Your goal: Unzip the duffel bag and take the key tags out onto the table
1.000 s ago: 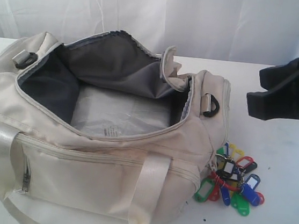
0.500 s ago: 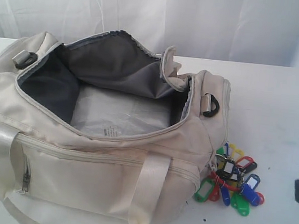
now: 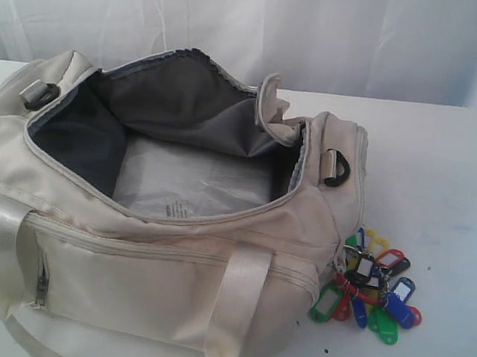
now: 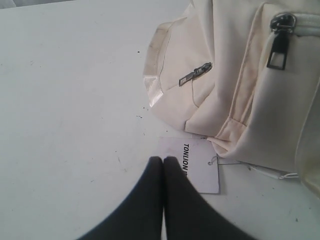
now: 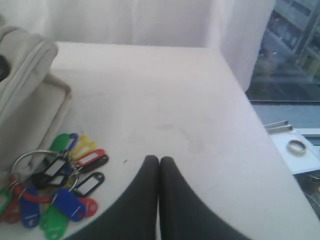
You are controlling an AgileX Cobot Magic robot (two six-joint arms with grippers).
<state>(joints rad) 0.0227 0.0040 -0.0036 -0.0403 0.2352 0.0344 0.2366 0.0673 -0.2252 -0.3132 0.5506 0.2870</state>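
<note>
**Open duffel bag (image 3: pixel 153 246), key tags (image 3: pixel 370 288) on the tabletop (image 3: pixel 453 186)**

Both grippers are pinched shut and holding nothing. The right gripper (image 5: pixel 159 159) hangs over bare tabletop, the key tags near it, just beside the bag's end. The left gripper (image 4: pixel 163 159) hovers with its tips at the edge of a white paper label (image 4: pixel 197 165), the bag just beyond.
</note>
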